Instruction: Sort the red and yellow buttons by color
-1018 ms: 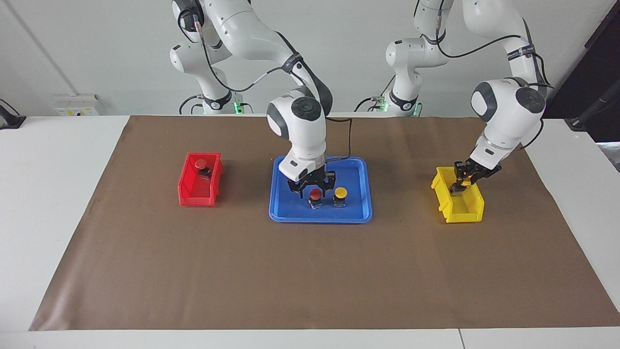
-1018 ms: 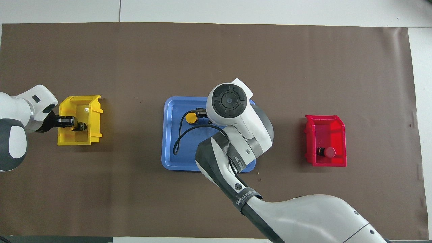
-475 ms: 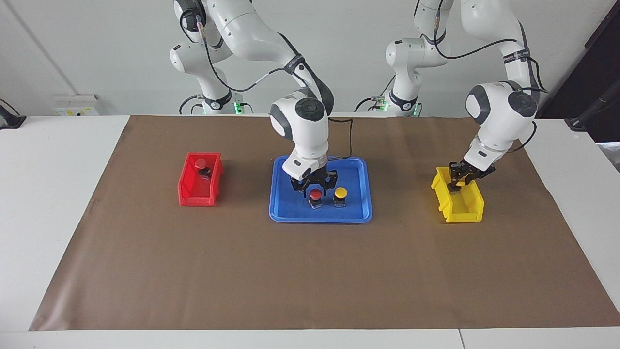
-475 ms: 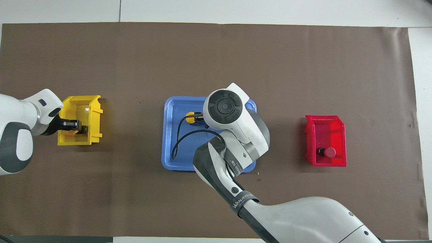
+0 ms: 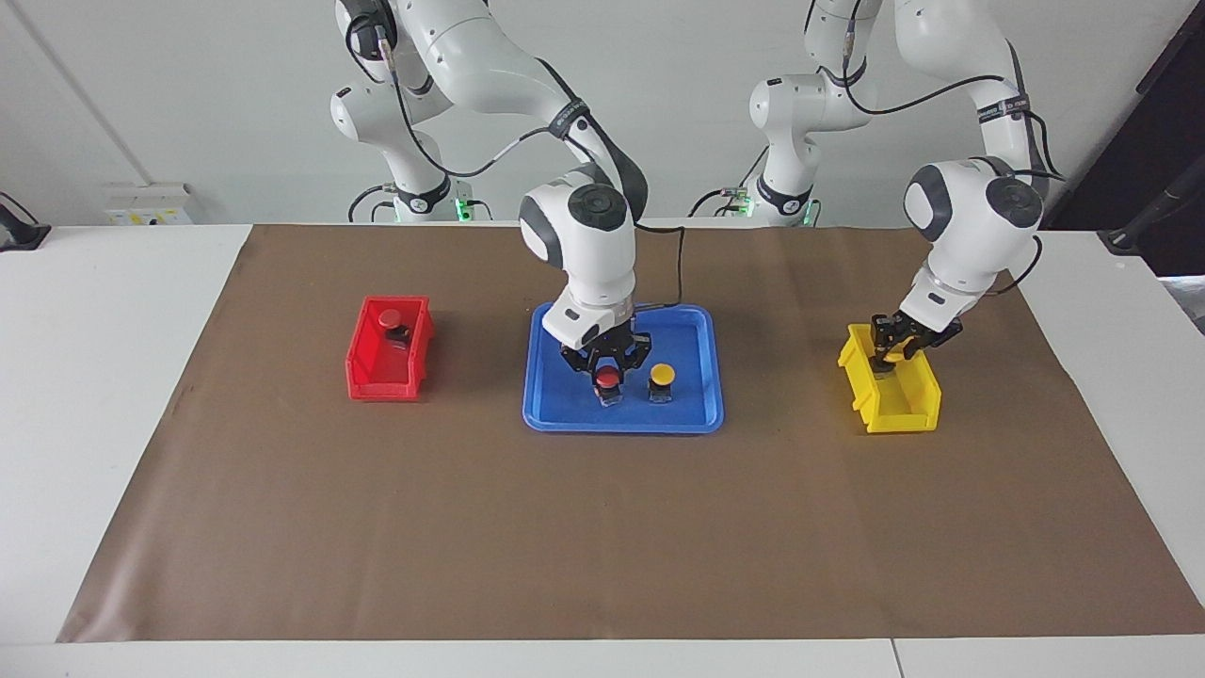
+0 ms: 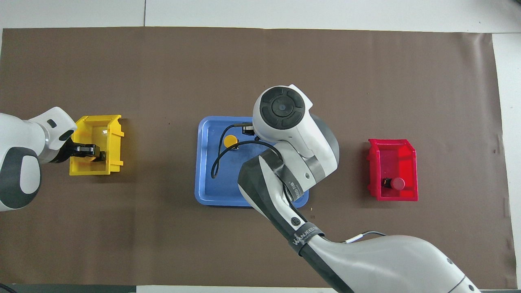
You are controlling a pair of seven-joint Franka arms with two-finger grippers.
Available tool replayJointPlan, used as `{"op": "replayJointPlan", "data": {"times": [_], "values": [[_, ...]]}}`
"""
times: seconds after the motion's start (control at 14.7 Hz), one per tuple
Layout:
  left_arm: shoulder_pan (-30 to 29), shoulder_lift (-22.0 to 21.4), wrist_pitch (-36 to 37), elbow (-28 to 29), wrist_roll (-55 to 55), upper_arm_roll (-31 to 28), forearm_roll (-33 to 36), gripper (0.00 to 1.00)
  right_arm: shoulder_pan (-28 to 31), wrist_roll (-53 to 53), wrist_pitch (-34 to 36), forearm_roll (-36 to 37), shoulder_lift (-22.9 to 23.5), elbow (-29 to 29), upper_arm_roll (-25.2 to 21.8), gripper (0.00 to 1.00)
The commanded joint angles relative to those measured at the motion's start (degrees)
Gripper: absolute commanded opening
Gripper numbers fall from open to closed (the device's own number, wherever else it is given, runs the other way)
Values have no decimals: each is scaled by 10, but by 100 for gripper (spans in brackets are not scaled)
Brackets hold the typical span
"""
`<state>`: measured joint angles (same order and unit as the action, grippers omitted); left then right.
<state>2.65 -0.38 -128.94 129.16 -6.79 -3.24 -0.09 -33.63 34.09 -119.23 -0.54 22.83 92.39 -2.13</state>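
Note:
In the blue tray (image 5: 565,414) a red button (image 5: 608,379) and a yellow button (image 5: 663,376) stand side by side. My right gripper (image 5: 607,369) is down at the red button's cap; in the overhead view the arm hides both. The yellow button also shows from overhead (image 6: 230,141). Another red button (image 5: 390,318) lies in the red bin (image 5: 362,377) toward the right arm's end. My left gripper (image 5: 887,353) is opening in the mouth of the yellow bin (image 5: 913,414) toward the left arm's end.
A brown mat (image 5: 602,527) covers the table. The right arm's black cable (image 6: 215,167) loops over the tray. The red bin (image 6: 411,152), the yellow bin (image 6: 116,138) and the tray (image 6: 207,183) stand in one row across the mat.
My right gripper closed on the red button's cap. My left gripper opened a little within the yellow bin, but hardly moved.

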Motion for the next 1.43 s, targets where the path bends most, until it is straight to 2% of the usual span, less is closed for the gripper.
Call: {"op": "replayJointPlan", "data": {"times": [0.0, 0.14, 0.2, 0.41, 0.61, 0.75, 0.81, 0.95, 1.09, 1.15, 1.36], "values": [[3, -5, -1, -7, 1, -1, 13, 70, 63, -47, 75, 5, -66, 3, 6, 20], [3, -2, 22, -24, 0, -2, 13, 82, 108, -102, 98, 5, -120, 54, 6, 20], [3, -3, 42, -39, 0, -2, 13, 85, 127, -131, 89, 5, -152, 100, 5, 20], [30, 22, 98, -122, 40, 4, 5, 86, 183, -212, 56, 5, -223, 202, 5, 20], [128, 52, 87, -177, 199, 4, -3, 86, 245, -271, 48, 6, -229, 222, 5, 20], [185, 91, 67, -218, 270, 4, -18, 86, 277, -295, 47, 5, -239, 241, 5, 20], [217, 114, 62, -242, 313, 3, -26, 86, 284, -297, 41, 5, -244, 255, 5, 20], [278, 188, 55, -316, 418, 2, -25, 86, 291, -298, 3, 4, -255, 292, 5, 20], [319, 250, 54, -366, 455, 1, -26, 86, 291, -304, -45, 5, -270, 337, 5, 20], [334, 266, 54, -373, 475, 1, -24, 86, 293, -311, -67, 5, -278, 362, 5, 20], [358, 265, 60, -350, 487, 1, -21, 86, 298, -314, -86, 4, -287, 387, 5, 20]]}}
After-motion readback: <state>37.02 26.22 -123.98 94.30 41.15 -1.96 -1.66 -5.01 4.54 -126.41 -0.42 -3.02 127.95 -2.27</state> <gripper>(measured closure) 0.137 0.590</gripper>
